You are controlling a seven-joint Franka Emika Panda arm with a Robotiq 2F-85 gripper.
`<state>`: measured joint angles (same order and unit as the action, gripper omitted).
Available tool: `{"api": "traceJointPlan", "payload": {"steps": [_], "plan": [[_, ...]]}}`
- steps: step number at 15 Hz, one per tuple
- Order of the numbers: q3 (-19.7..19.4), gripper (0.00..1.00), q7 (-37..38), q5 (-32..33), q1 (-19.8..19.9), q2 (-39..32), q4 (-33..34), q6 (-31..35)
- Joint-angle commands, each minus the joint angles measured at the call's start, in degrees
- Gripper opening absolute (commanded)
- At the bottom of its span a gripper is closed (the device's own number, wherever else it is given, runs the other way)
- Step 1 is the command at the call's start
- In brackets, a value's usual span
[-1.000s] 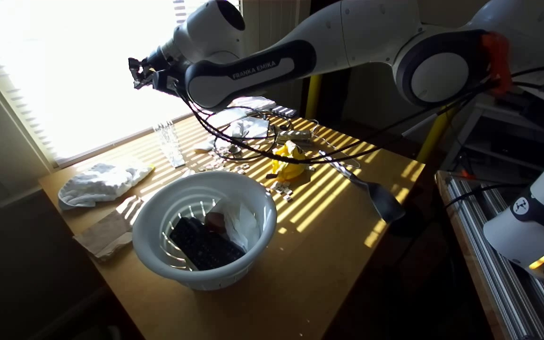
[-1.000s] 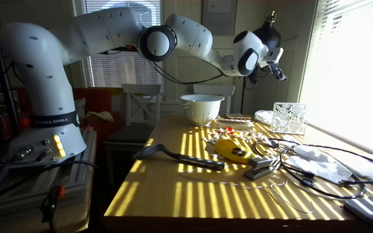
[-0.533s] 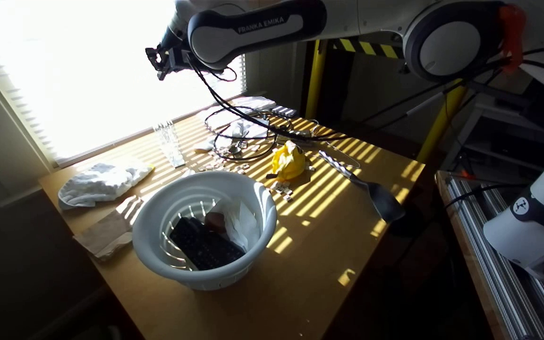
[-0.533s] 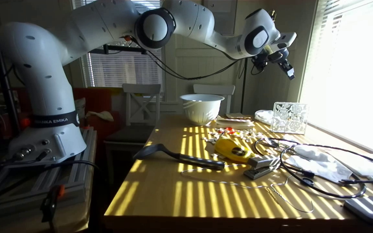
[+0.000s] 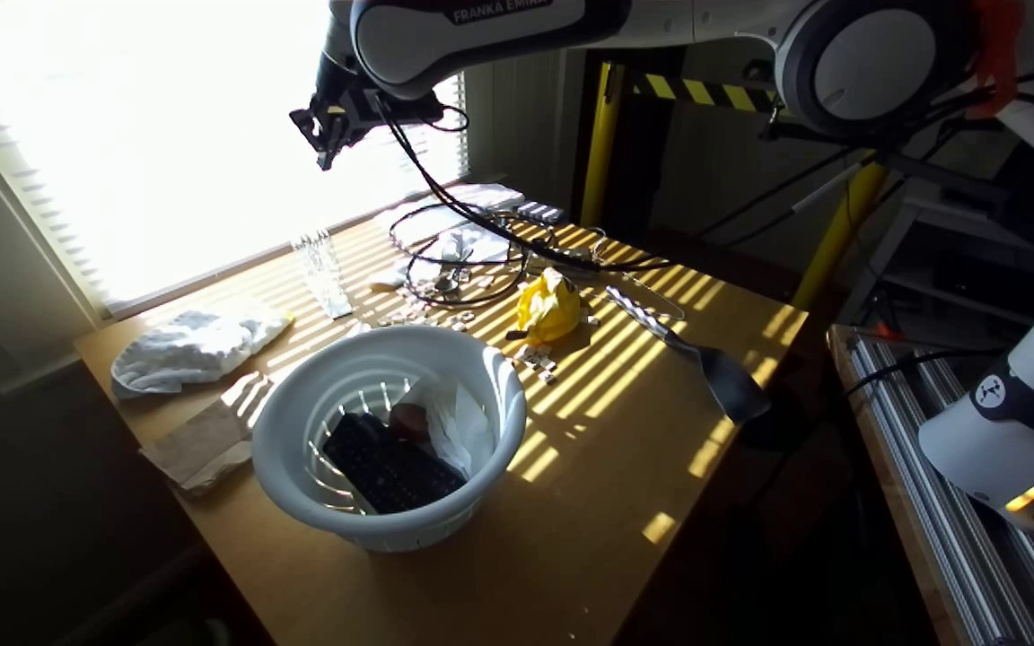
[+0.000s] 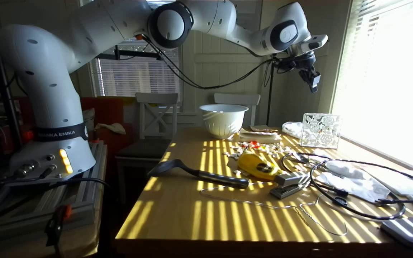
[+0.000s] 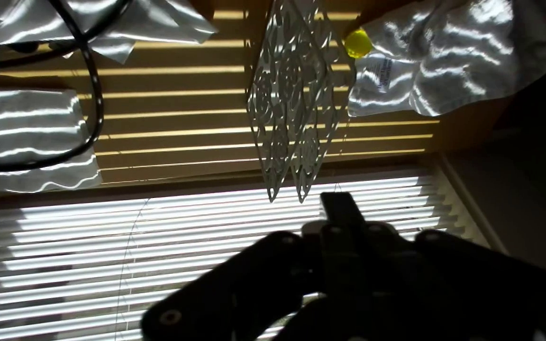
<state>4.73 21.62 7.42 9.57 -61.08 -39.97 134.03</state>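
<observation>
Shut fully at the end effector (image 7: 341, 202), with nothing visible in its grip. Hanging high above the surface (image 5: 571, 538), before the blinds (image 7: 88, 246), and touching nothing. Moved sideways at the wrist (image 6: 287, 34) since a second ago and tipped more steeply downward, as seen in both exterior views. Changed in pose only, to judge from that, with no hold gained or lost and no shift visible among the objects on the surface.

Nearest to the holder (image 6: 320, 130): white, openwork, upright on the surface close to the blinds, below the end effector and well apart from it. Framed just beside the end effector in the wrist view.

Flanked there on one side by a white cloth (image 7: 443, 57) with a yellow spot (image 7: 358, 43) at its edge, and on the other by white sheets (image 7: 22, 128) under a looped black cable (image 7: 99, 92).

Strewn farther out, in an exterior view, with small pale pieces (image 6: 275, 147), a yellow bundle (image 6: 253, 165), a stapler (image 6: 292, 179) and a spatula (image 6: 224, 179). Ended, on the side away from the stapler, by a bowl (image 6: 224, 123) with brown paper (image 5: 198, 440) beside it. Loaded, inside the bowl, with a black object (image 5: 391, 467), too shadowed to name surely, and some white paper (image 5: 459, 426). Striped with sunlight over much of the surface.
</observation>
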Motion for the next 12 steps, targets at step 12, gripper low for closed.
{"api": "traceJointPlan", "payload": {"steps": [12], "plan": [[-3.9, 0.00, 12.9, -0.2, -2.8, -7.6, 8.1, 0.2]]}}
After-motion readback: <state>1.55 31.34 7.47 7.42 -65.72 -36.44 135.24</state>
